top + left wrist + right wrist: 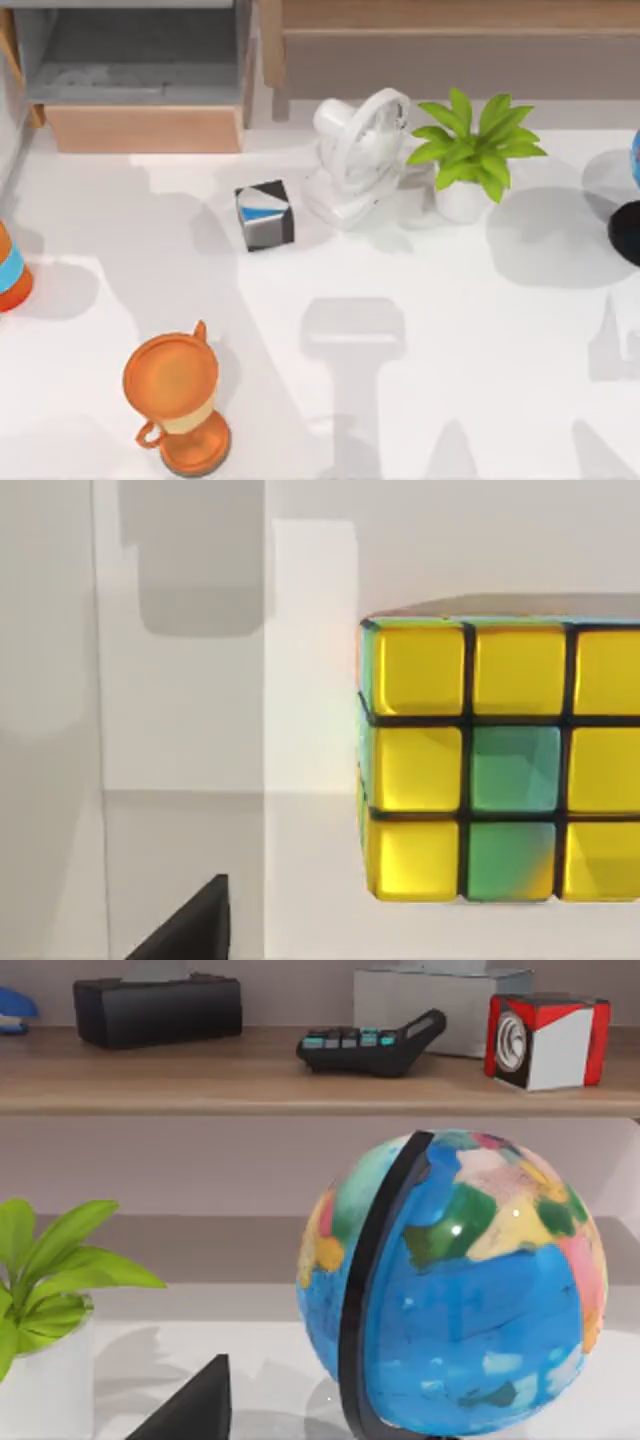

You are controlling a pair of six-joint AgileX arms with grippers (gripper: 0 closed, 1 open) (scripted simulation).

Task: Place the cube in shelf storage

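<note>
A: Is the left gripper holding the cube (500, 760)?

B: No — one dark fingertip (190, 925) is showing at the left wrist view's edge, and the cube is sitting close ahead on the pale desk (180, 730).

A: So what next?

B: Centring the fingers squarely on opposite faces, I'd judge, before lifting toward the shelf storage (450, 40).

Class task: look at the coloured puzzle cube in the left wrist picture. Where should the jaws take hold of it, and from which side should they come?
Grip the puzzle cube across two opposite flat faces, at mid-height. It sits square and upright on the white table, so coming straight down from above with the jaws on two parallel sides is probably best. Corners and edges would likely slip.
</note>
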